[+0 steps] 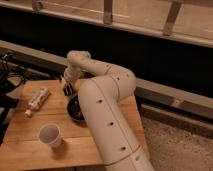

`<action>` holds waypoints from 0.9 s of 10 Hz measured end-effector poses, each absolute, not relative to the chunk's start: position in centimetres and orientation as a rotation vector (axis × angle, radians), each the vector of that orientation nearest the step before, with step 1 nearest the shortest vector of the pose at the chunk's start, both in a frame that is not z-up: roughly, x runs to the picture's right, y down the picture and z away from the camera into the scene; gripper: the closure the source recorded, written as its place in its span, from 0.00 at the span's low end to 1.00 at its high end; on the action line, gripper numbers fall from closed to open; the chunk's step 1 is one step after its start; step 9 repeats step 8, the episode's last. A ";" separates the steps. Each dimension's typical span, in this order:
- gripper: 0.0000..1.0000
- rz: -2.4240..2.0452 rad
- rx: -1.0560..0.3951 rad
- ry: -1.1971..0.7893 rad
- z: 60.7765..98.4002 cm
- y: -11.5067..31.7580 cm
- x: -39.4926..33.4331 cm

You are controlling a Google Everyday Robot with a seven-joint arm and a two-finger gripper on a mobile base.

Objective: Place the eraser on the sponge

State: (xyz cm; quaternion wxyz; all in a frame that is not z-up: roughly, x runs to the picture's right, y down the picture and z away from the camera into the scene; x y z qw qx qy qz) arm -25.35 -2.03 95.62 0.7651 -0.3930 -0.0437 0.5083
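Note:
My white arm point(107, 105) reaches from the lower right across the wooden table point(30, 150). Its dark gripper point(67, 89) hangs over the table's far side, just above and left of a dark bowl point(75, 111). I see no eraser and no sponge; either may be hidden behind the arm or the gripper.
A white bottle point(37, 100) lies on its side on the left of the table. Near the front stands a white paper cup point(50, 135). Dark equipment with cables point(9, 75) sits past the left edge. Behind the table runs a dark wall with a ledge point(165, 95).

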 end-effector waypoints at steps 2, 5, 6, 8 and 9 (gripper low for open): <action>0.20 1.126 -0.845 -0.104 95.6 -2.3 -24.5; 0.20 1.151 -0.819 -0.137 94.9 -3.0 -23.9; 0.20 1.157 -0.802 -0.157 94.2 -3.6 -23.6; 0.20 1.171 -0.759 -0.211 91.8 -5.5 -23.6; 0.20 1.171 -0.759 -0.211 91.8 -5.5 -23.6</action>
